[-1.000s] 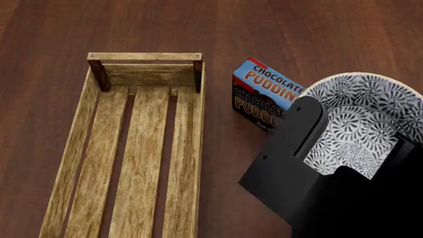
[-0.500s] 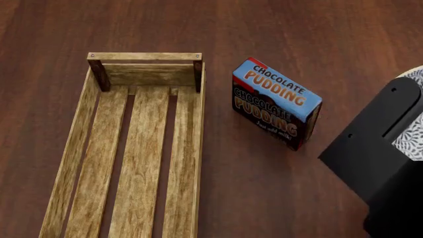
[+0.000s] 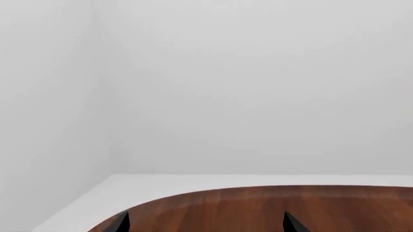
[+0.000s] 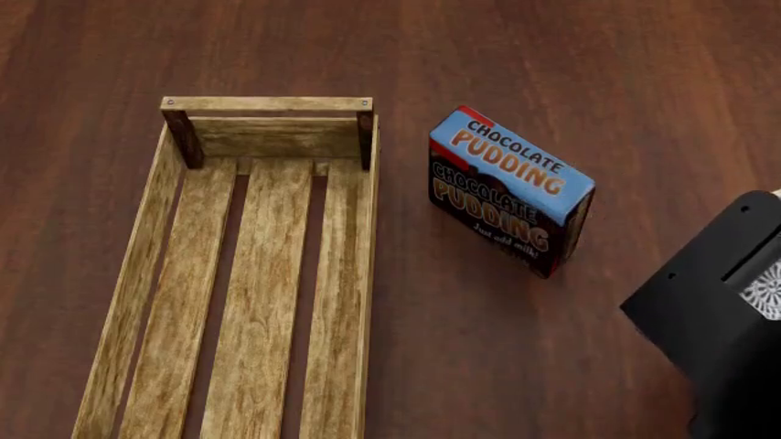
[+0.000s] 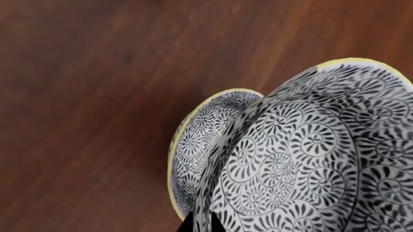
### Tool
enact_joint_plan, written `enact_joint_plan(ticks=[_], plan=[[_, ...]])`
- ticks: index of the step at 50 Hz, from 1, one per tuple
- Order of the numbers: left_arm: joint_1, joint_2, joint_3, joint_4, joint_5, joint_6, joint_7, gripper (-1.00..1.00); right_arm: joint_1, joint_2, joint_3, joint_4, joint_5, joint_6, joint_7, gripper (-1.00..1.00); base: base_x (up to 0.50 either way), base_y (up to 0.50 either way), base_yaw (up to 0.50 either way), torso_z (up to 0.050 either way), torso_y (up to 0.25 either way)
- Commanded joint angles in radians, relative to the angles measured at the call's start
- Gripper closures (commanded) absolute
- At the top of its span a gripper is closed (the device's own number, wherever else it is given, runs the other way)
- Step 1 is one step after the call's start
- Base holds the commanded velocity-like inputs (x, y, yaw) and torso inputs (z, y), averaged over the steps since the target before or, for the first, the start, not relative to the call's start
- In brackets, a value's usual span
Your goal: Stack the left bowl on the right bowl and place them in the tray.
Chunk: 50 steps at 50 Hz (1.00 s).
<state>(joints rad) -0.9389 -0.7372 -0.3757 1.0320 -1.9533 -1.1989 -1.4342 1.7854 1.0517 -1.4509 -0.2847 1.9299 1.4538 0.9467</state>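
My right gripper [image 5: 201, 224] is shut on the rim of a black-and-white patterned bowl [image 5: 310, 164] with a yellow edge, held tilted. A second bowl of the same pattern [image 5: 203, 140] sits just beyond it on the table; whether the two touch I cannot tell. In the head view only a sliver of the held bowl [image 4: 767, 289] shows behind the right arm's black housing [image 4: 708, 306] at the right edge. The tray [image 4: 144, 274], a long light-wood crate, lies at the left with nothing in it. My left gripper [image 3: 206, 223] is open over the table's rim, holding nothing.
A blue-and-brown chocolate pudding box [image 4: 507, 187] stands between the tray and the right arm. The dark wooden table [image 4: 488, 55] stretches all round. In the left wrist view the table's rounded edge [image 3: 193, 193] meets white floor and wall.
My right gripper has carried the bowl to the right, almost out of the head view, and the pudding box now shows whole. The tray and box have not moved.
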Motion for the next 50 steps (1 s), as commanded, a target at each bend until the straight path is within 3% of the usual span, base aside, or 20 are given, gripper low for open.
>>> enact_joint_plan(ticks=[1, 24, 50], plan=[[-0.015, -0.003, 0.014, -0.003, -0.026, -0.001, -0.029, -1.0, -0.08, -0.012, -0.005, 0.032, -0.186, -0.041, -0.119, 1.0, 0.0, 0.0, 0.0, 0.0, 0.0], [-0.011, 0.012, 0.014, -0.006, -0.027, -0.016, -0.041, -1.0, -0.133, -0.049, -0.079, 0.109, -0.469, -0.095, -0.336, 1.0, 0.0, 0.0, 0.0, 0.0, 0.0], [-0.018, 0.023, 0.028, -0.009, -0.02, -0.023, -0.047, -1.0, -0.188, -0.055, -0.115, 0.115, -0.529, -0.162, -0.392, 1.0, 0.0, 0.0, 0.0, 0.0, 0.0]])
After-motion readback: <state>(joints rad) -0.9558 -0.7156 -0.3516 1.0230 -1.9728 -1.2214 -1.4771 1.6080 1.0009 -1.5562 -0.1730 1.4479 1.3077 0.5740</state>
